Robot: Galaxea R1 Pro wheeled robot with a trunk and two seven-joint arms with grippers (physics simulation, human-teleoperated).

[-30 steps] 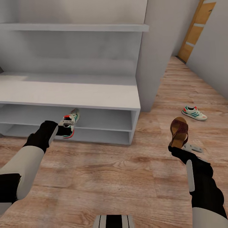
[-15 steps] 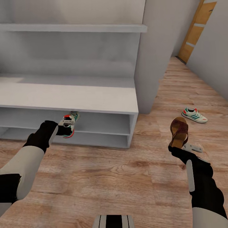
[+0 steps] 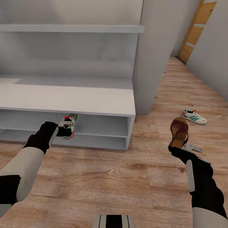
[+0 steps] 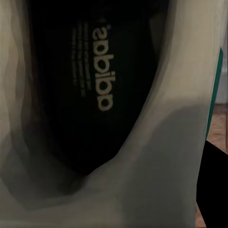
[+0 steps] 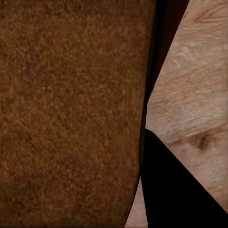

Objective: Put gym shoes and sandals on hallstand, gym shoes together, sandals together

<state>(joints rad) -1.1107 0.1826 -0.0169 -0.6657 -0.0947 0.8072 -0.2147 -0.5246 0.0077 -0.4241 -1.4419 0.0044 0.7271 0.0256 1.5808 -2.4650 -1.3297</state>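
Head view: left gripper point(image 3: 65, 127) pinching a cream gym shoe point(image 3: 70, 124) with green stripes, hanging before the hallstand point(image 3: 79, 98) low shelf. Right gripper point(image 3: 175, 146) clamping a brown sandal point(image 3: 179, 131) upright. Second gym shoe point(image 3: 193, 116) lying on the corridor floor point(image 3: 126, 177), at 2 o'clock.

Left wrist view: dark insole point(image 4: 95, 80) showing, printed white.

Right wrist view: brown suede sandal point(image 5: 71, 114) showing over floor planks.

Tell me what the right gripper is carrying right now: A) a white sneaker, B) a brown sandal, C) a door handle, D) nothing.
B. In the head view the right gripper is shut on a brown sandal held up above the wood floor, while the left gripper holds a sneaker at the shoe rack.
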